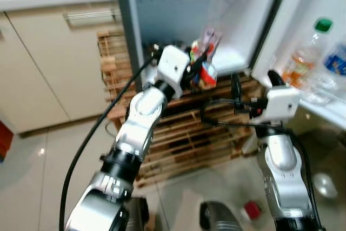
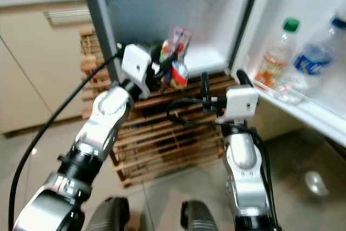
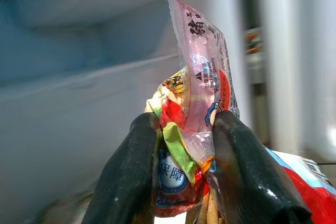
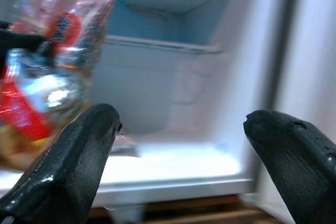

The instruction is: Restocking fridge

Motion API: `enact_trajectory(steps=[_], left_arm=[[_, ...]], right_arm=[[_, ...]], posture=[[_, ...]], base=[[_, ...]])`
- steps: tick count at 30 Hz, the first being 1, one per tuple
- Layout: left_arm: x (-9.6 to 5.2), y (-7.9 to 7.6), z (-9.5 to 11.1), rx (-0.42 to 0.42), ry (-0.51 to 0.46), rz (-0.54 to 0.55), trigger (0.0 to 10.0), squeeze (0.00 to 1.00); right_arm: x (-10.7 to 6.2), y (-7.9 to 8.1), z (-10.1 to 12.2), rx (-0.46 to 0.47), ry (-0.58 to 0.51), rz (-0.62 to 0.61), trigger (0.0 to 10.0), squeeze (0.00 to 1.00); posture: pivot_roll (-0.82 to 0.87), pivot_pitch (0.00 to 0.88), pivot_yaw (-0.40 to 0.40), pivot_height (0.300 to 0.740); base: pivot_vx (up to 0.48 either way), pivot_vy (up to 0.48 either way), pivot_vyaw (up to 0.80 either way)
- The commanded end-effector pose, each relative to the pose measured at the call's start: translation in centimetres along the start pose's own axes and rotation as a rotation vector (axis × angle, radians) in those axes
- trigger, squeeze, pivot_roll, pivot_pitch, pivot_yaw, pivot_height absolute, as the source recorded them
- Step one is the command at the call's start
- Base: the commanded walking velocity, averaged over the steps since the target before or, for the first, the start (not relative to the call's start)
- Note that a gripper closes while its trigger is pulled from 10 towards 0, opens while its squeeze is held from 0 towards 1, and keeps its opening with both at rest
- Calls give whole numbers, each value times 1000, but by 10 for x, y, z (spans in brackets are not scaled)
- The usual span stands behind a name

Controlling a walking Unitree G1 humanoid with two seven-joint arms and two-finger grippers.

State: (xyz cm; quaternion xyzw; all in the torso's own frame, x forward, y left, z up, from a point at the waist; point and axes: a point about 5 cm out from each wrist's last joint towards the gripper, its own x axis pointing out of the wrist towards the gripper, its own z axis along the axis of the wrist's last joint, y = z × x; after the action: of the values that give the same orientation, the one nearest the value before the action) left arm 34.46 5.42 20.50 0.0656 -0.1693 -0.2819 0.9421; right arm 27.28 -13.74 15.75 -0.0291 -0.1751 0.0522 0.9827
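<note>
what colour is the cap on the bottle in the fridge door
Green, on the bottle with orange drink; clearest in the left eye view.

Fridge interior [image 1: 178,9] lies open; door-shelf bottles [image 1: 305,60] flank right.

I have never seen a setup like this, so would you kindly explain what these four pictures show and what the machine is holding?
This is a humanoid robot with two silver arms, seen from its own cameras. The two wide pictures come from its head, looking down at its arms before an open fridge. The two close pictures come from cameras on its wrists. The left end effector is shut on a bundle of snack packets, held up at the fridge opening. The right end effector is open and holds nothing. Bottles stand in the door shelf, and a wooden rack sits below the fridge.
</note>
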Motion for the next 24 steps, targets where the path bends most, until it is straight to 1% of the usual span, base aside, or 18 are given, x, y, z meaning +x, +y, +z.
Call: enact_trajectory(steps=[1, 2, 5, 7, 8, 10, 12, 13, 14, 15, 16, 17, 18, 20, 21, 22, 24], left_arm=[[7, -3, 0, -51, 17, -5, 10000, 0], [8, -4, 0, -65, 22, -3, 10000, 0], [12, -6, 0, -57, 26, -10, 10000, 0], [18, -6, 2, -61, 26, -12, 10000, 0], [23, -4, 5, -80, 24, -6, 10000, 0], [25, -4, 6, -92, 21, -3, 10000, 0], [34, -4, 15, -181, -2, -2, 10000, 0], [37, -5, 20, -213, -14, -6, 10000, 0], [42, -11, 28, -237, -37, -25, 10000, 0], [42, -11, 28, -237, -37, -25, 10000, 0], [44, -15, 31, -243, -43, -25, 10000, 0], [48, -22, 35, -263, -48, -25, 10000, 0], [49, -24, 37, -269, -52, -29, 10000, 0], [49, -29, 47, -283, -104, -37, 10000, 0], [50, -33, 58, -297, -150, -60, 10000, 0], [50, -33, 58, -297, -150, -60, 10000, 0], [51, -36, 69, -300, -182, -79, 10000, 0]], right_arm=[[-1, -6, -1, -26, 20, 1, 10000, 0], [-1, -6, -2, -27, 23, 4, 10000, 0], [-1, -4, -3, -30, 33, 30, 10000, 0], [-3, -4, -5, -34, 47, 48, 10000, 0], [-5, -4, -8, -38, 59, 55, 10000, 0], [-6, -4, -8, -39, 62, 55, 10000, 0], [-8, -5, -10, -40, 72, 57, 10000, 0], [-9, -5, -10, -39, 76, 57, 10000, 0], [-11, -4, -11, -38, 84, 58, 10000, 0], [-11, -4, -11, -38, 84, 58, 10000, 0], [-12, -4, -12, -37, 87, 58, 10000, 0], [-13, -3, -12, -37, 92, 61, 10000, 0], [-14, -3, -12, -37, 93, 62, 10000, 0], [-16, -3, -12, -36, 97, 61, 10000, 0], [-17, -3, -13, -36, 101, 60, 10000, 0], [-17, -3, -13, -36, 101, 60, 10000, 0], [-19, -3, -13, -37, 105, 61, 10000, 0]], posture=[[-154, 0, 34, 635], [-154, 0, 34, 635], [-154, 0, 30, 635], [-154, 0, 29, 635], [-156, 0, 32, 635], [-156, 0, 32, 635], [-161, 0, 38, 635], [-163, 0, 40, 635], [-166, 0, 44, 635], [-166, 0, 44, 635], [-170, 0, 48, 635], [-177, 0, 53, 635], [-177, 0, 53, 635], [-181, 0, 53, 635], [-182, 0, 53, 635], [-182, 0, 53, 635], [-183, 0, 53, 635]], base=[[472, 0, 0], [472, 0, 0], [472, 0, 0], [472, 0, 0], [472, 0, 0], [472, 0, 0], [472, 0, 0], [472, 0, 0], [472, 0, 0], [472, 0, 0], [472, 0, 0], [0, 0, 0], [0, 0, 0], [0, 0, 0], [0, 0, 0], [0, 0, 0], [0, 0, 0]])
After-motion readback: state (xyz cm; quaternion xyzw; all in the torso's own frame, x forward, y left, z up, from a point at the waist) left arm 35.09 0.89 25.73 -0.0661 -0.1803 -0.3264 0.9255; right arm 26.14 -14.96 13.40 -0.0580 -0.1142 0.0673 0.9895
